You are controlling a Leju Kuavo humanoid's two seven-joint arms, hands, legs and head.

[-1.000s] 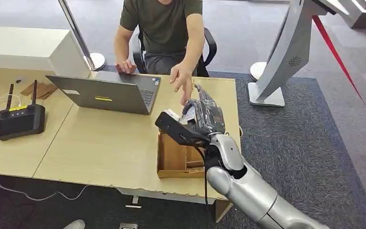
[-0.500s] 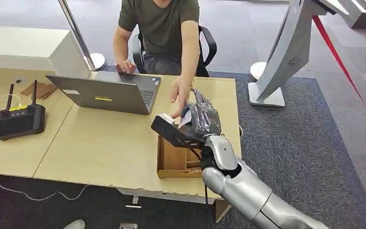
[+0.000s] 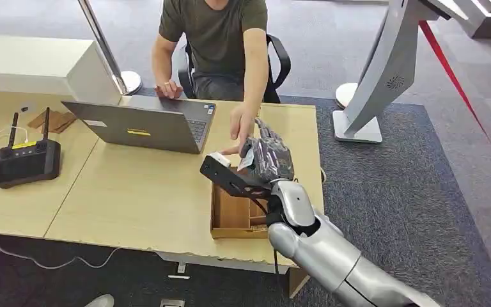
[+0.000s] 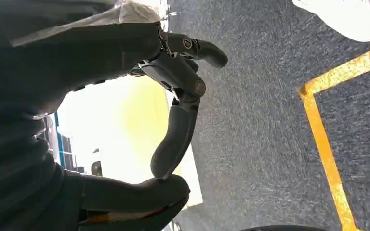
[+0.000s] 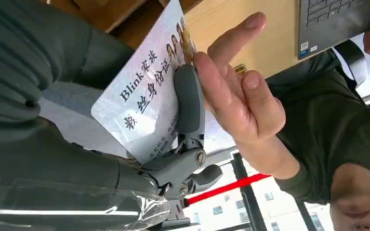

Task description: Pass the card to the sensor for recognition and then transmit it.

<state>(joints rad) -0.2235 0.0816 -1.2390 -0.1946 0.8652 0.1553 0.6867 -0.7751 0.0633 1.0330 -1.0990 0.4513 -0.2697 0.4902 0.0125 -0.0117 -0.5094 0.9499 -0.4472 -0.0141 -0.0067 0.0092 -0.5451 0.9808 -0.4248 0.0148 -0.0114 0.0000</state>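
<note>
My right hand [image 3: 267, 158] is raised over the far end of an open wooden box [image 3: 230, 214] on the table. It pinches a white card [image 5: 144, 101] with printed characters and small photos, a grey finger [image 5: 189, 103] pressed across its face. The card shows as a pale sliver [image 3: 246, 160] in the head view. A seated person's hand [image 5: 236, 96] reaches in, its fingertips at the card's far edge [image 3: 241, 125]. My left hand [image 4: 173, 120] hangs over dark carpet, holding nothing, with its fingers loosely bent.
A grey laptop [image 3: 144, 125] stands open at the table's far side before the person. A black controller with two antennas [image 3: 27, 160] lies at the left. A grey-white stand [image 3: 383, 70] rises from the carpet to the right of the table [image 3: 134, 192].
The person's hand was already reaching for the card. My right hand with the card sank a little.
</note>
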